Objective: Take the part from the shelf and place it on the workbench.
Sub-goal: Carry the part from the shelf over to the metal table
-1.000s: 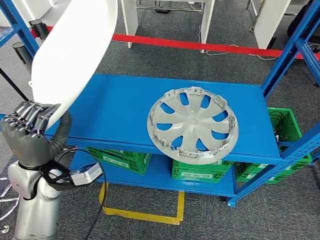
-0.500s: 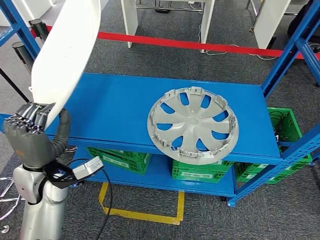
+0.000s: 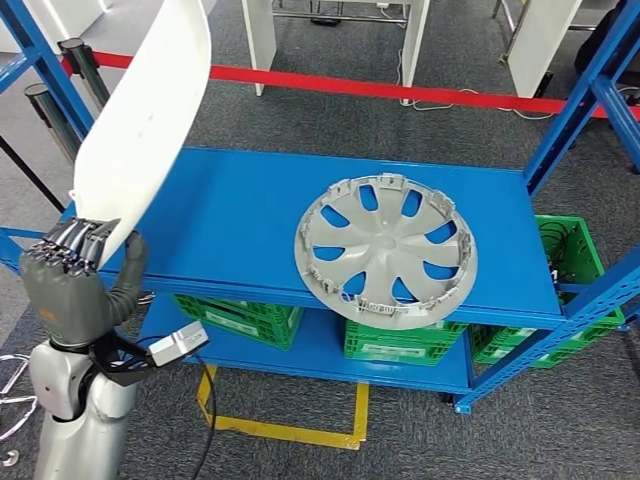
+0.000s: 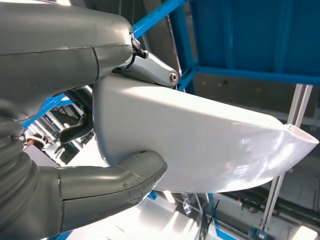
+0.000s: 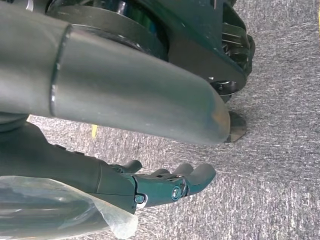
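Blue steel shelf (image 3: 249,215): fills the centre of the head view, its top deck running from nine to three o'clock. Green crates (image 3: 226,318) sit on the lower deck beneath it.

White curved panel (image 3: 140,125): the task's part, a long smooth shell lifted clear of the deck at ten o'clock, rising from the left hand toward the upper edge. In the left wrist view the panel (image 4: 211,145) tapers to a thin free tip.

Grey wheel cover (image 3: 385,250): lies flat at centre-right of the deck, its front rim overhanging the shelf edge at five o'clock.

Left hand (image 3: 72,280): at eight o'clock, clamped on the panel's lower end, thumb (image 4: 113,177) under one face, fingers over the other.

Right hand (image 5: 166,185): hangs over the carpet, fingers extended, holding nothing.

Risks, as judged: the grip sits at one end only, so the long panel may pivot or slip; its raised tip may strike the shelf upright (image 3: 45,60) during a turn toward the workbench.
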